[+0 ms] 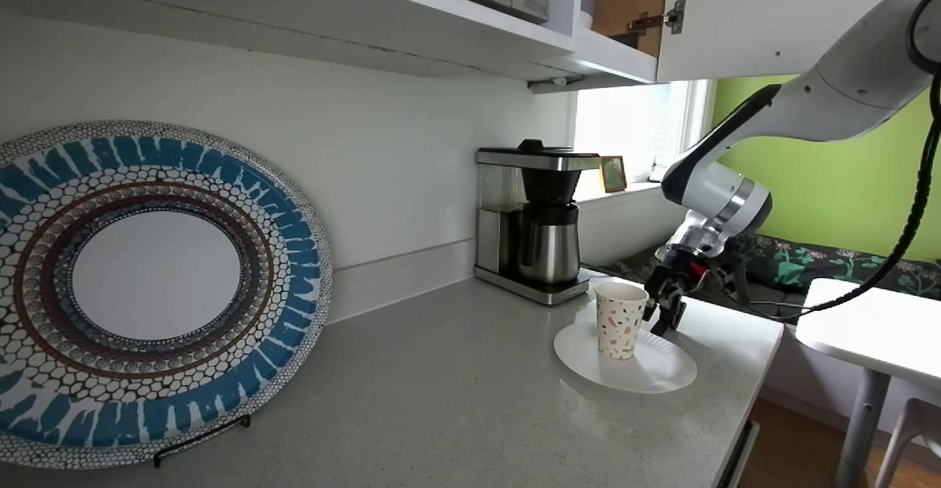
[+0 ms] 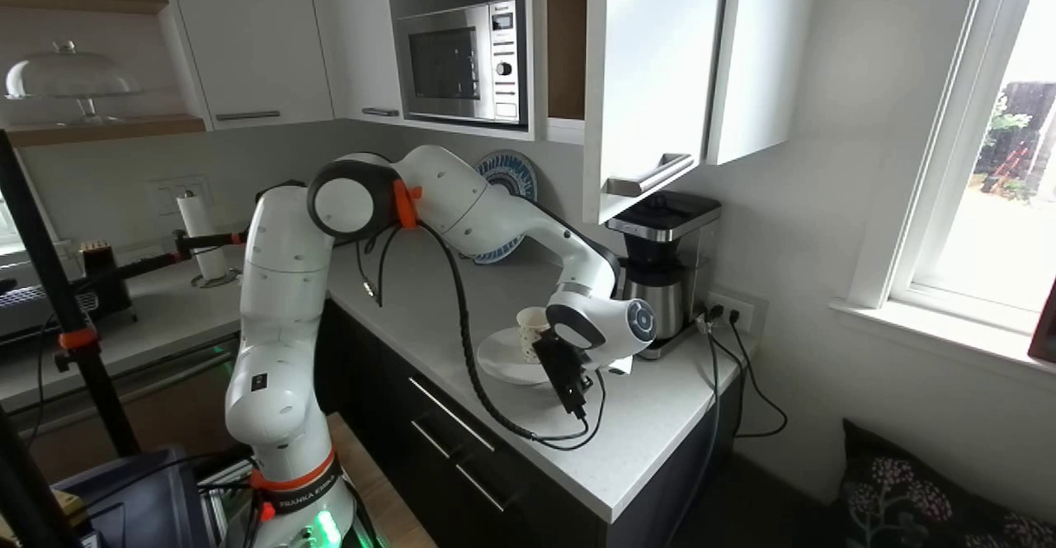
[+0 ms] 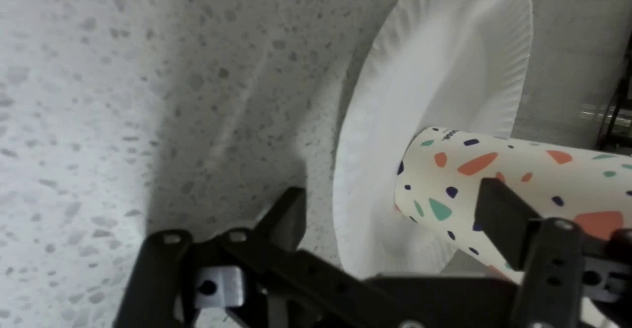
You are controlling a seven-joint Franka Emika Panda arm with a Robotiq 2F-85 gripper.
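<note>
A paper cup with coloured terrazzo flecks (image 1: 619,326) stands upright on a white paper plate (image 1: 665,374) on the grey counter, in both exterior views. In the wrist view my gripper (image 3: 395,224) has its jaws apart, with the near rim of the plate (image 3: 355,170) in view between them. One finger (image 3: 289,219) is low over the countertop, outside the rim. The opposite finger (image 3: 508,219) overlaps the cup (image 3: 454,170) in that view; whether it touches cannot be told. Nothing appears gripped. The arm hides part of plate and cup in an exterior view (image 2: 565,370).
A coffee maker with a steel carafe (image 1: 550,253) stands behind the plate, against the wall. An open cabinet door (image 2: 656,77) hangs above the counter. A large patterned disc (image 1: 305,289) leans on a stand. A black cable (image 2: 462,317) loops from the arm.
</note>
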